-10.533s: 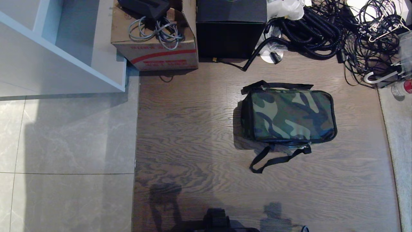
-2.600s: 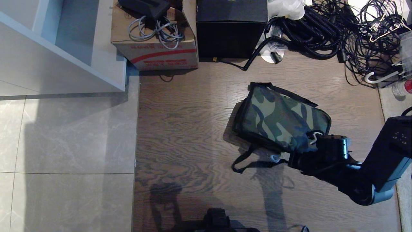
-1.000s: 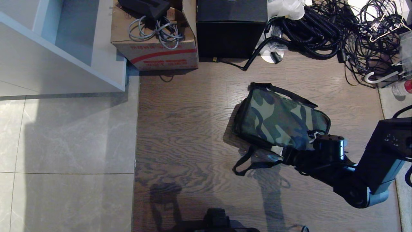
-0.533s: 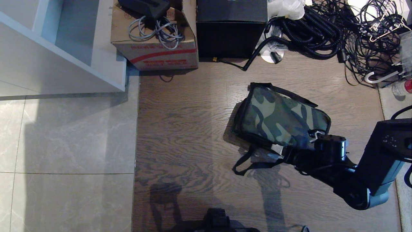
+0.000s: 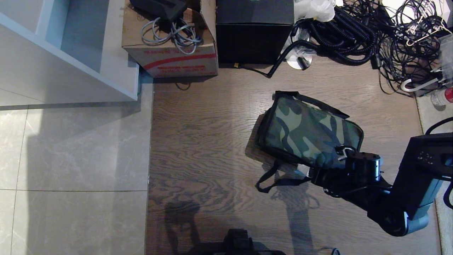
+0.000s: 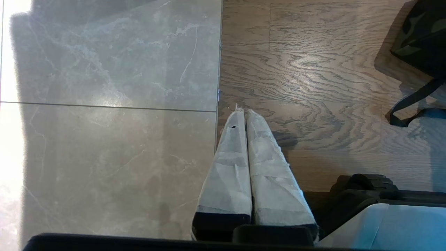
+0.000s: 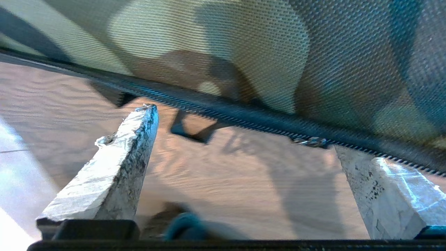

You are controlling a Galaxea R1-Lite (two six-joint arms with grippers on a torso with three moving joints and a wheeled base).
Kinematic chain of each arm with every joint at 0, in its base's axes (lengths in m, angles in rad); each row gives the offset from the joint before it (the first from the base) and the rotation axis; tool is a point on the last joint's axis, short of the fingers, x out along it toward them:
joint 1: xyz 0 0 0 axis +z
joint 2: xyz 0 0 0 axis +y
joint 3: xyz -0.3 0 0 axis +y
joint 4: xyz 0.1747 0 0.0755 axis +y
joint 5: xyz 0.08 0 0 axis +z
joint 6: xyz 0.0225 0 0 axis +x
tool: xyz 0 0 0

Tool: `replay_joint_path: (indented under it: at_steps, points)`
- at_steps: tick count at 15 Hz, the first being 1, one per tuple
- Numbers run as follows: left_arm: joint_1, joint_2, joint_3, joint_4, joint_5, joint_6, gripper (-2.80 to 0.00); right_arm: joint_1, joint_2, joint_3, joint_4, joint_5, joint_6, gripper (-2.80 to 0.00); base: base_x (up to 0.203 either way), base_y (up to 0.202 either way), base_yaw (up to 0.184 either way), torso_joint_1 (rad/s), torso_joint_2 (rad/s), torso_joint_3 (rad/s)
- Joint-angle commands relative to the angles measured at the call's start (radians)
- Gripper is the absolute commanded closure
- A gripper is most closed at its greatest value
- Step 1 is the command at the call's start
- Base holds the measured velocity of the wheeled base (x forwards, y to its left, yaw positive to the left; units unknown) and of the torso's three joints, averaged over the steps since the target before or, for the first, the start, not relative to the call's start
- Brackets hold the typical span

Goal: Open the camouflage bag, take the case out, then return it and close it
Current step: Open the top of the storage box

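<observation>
At about four o'clock the right gripper [image 5: 327, 166] meets the camouflage bag's [image 5: 308, 132] near corner, fingers [image 7: 118, 167] spread wide and empty, the zipper [image 7: 310, 141] running between their tips (bag closed, on the wood floor [image 5: 205, 141]).

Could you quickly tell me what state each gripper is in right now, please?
Left gripper: shut, holding nothing, parked above the floor.
Right gripper: open, holding nothing, at the camouflage bag's zipper edge.
</observation>
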Motion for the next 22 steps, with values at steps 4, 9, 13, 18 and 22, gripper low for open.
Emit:
replay_joint_path:
  at_steps: [4,9,13,18,22]
  points:
    - [0.000,0.000,0.000,0.000,0.000,-0.001,0.00,0.001,0.054,-0.007,-0.033,-0.023,-0.035,-2.80,0.000,0.000,0.000,0.000,0.00,0.000]
    - [0.000,0.000,0.000,0.000,0.000,-0.001,0.00,0.001,0.083,-0.057,-0.038,-0.092,-0.032,0.00,0.000,0.000,0.000,0.000,0.00,0.000]
    - [0.000,0.000,0.000,0.000,0.000,-0.001,0.00,0.001,0.088,-0.057,-0.028,-0.091,-0.033,0.00,0.000,0.000,0.000,0.000,0.00,0.000]
    - [0.000,0.000,0.000,0.000,0.000,-0.001,0.00,0.001,0.062,-0.033,-0.029,-0.083,-0.045,0.00,0.000,0.000,0.000,0.000,0.00,0.000]
    - [0.000,0.000,0.000,0.000,0.000,-0.001,0.00,-0.003,-0.024,0.037,0.008,-0.027,-0.118,0.00,0.000,0.000,0.000,0.000,0.00,0.000]
